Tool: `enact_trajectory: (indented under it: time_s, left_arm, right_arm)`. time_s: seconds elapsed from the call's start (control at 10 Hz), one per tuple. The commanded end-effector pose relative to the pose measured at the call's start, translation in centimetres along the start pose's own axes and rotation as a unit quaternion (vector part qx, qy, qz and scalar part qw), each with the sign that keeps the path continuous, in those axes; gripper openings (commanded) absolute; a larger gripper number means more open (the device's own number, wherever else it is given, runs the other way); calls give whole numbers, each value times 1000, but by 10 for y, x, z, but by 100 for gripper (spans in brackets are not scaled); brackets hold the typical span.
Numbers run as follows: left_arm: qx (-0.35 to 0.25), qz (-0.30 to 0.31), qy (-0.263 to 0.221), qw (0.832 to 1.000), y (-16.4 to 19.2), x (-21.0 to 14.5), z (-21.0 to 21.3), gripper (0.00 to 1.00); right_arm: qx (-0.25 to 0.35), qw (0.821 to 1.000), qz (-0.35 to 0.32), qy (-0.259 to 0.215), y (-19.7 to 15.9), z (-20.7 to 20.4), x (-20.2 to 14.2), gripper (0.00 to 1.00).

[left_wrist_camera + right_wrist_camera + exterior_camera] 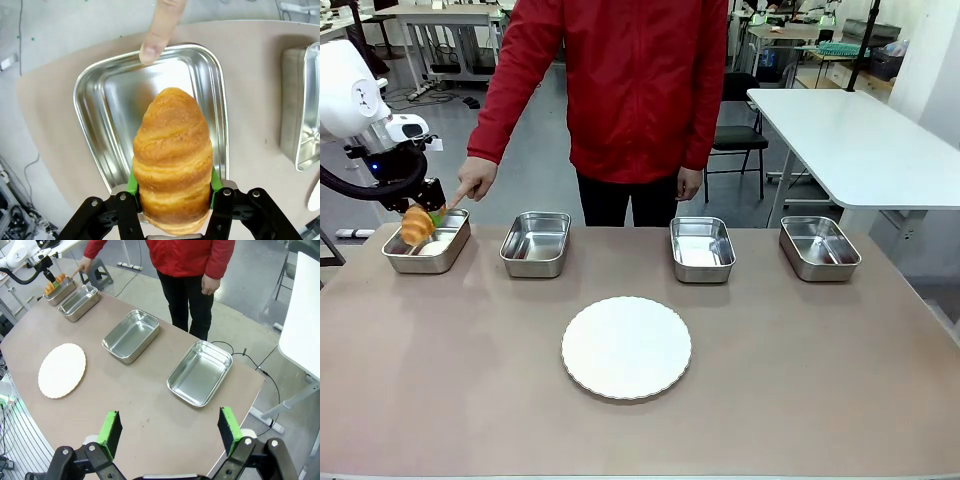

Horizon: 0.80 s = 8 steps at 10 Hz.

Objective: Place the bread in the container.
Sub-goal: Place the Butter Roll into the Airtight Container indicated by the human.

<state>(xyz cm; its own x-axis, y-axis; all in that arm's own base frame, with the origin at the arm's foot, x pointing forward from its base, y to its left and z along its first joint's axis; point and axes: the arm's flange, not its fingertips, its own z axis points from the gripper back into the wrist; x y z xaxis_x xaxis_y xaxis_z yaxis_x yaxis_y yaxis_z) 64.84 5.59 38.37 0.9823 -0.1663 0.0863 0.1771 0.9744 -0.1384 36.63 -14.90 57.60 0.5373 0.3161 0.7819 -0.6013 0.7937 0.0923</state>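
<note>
Basically the carry step was over and release was the step in hand, by my read; left gripper was pinching the croissant by its lower end between the green pads, long axis pointing away from the wrist, tip out over the leftmost steel tray; front view put the croissant just above that tray, at its left end, apparently not resting on the floor yet though I couldn't tell for sure; person's hand reached down from the far side, index finger pointing at the tray's far rim, touching or nearly so; so the pointed tray read as the target container; next move called for a short lowering and then spreading the jaws, keeping clear of the finger, since the croissant would likely tip forward toward that rim; left arm came in from the table's left side, wrist angled down over the tray; right gripper hung well back and high over the table's right end, jaws spread wide with nothing between them, looking across the near tray, the next tray, the round white plate and the tan table; plate sat bare, near the middle; other three trays held nothing; person stood behind the table in a red jacket, other hand hanging at the side.
</note>
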Motion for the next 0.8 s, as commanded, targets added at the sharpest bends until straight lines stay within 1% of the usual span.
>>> enact_trajectory:
  time_s: [0.0,0.1,0.3,0.7]
  left_arm:
    - [5,10,11,1000,-3,-1,-2,55]
    - [2,13,4,1000,-1,0,-1,100]
    - [11,13,1,1000,-2,0,-3,100]
    - [8,-1,-11,1000,-4,-2,1,100]
  right_arm:
    - [7,1000,3,-16,0,0,0,100]
    - [7,1000,3,-16,0,0,0,100]
    - [7,1000,3,-16,0,0,0,100]
    - [7,1000,3,-16,0,0,0,100]
